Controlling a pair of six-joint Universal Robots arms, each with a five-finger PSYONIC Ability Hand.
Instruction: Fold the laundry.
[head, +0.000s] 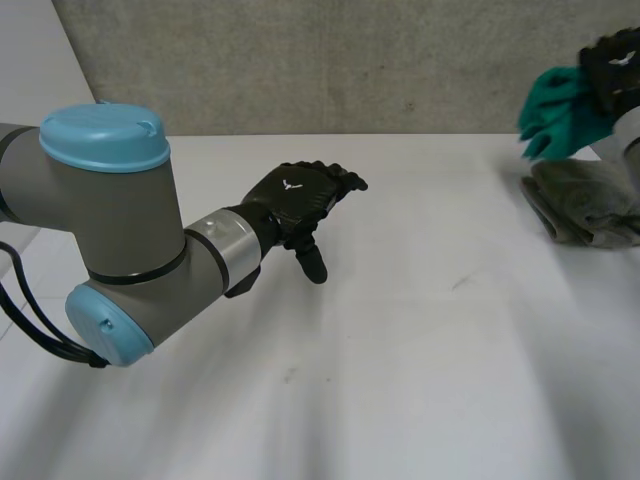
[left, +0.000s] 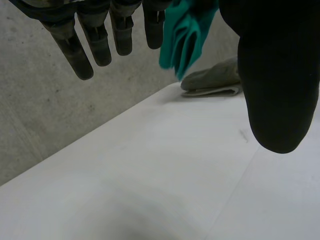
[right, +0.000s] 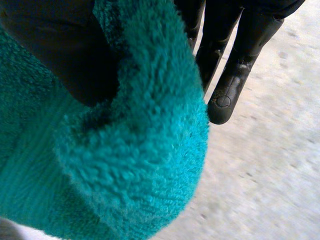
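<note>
Teal terry towel (head: 560, 112) hangs bunched from the right hand (head: 612, 62) at the far right of the table (head: 400, 350), lifted off the surface and just above a grey cloth (head: 585, 200). In the right wrist view the thumb (right: 65, 50) presses into a thick roll of the pile while the fingers (right: 235, 75) reach past it almost straight, so the hand has the towel pinched rather than wrapped. Its lower tip comes close to the grey cloth; whether the 2 touch I cannot tell from these angles.

The towel looks light, soft and limp, with a looped pile that should give plenty of grip and little risk of slipping. It has no stiffness, so held in 1 bunch it will only dangle. My judgement is that it needs to be laid out on open table and taken by 2 corners or along 1 edge, 1 hand at each end, before any fold will hold its line. Nothing about it is fragile.

The grey cloth lies on the table in a flat folded stack, thinner in weave and apparently done.

The left hand (head: 300, 198) hovers over the middle of the table, well apart from both cloths, holding nothing; its fingers (left: 75, 45) are relaxed and nearly straight, the thumb hanging down.
</note>
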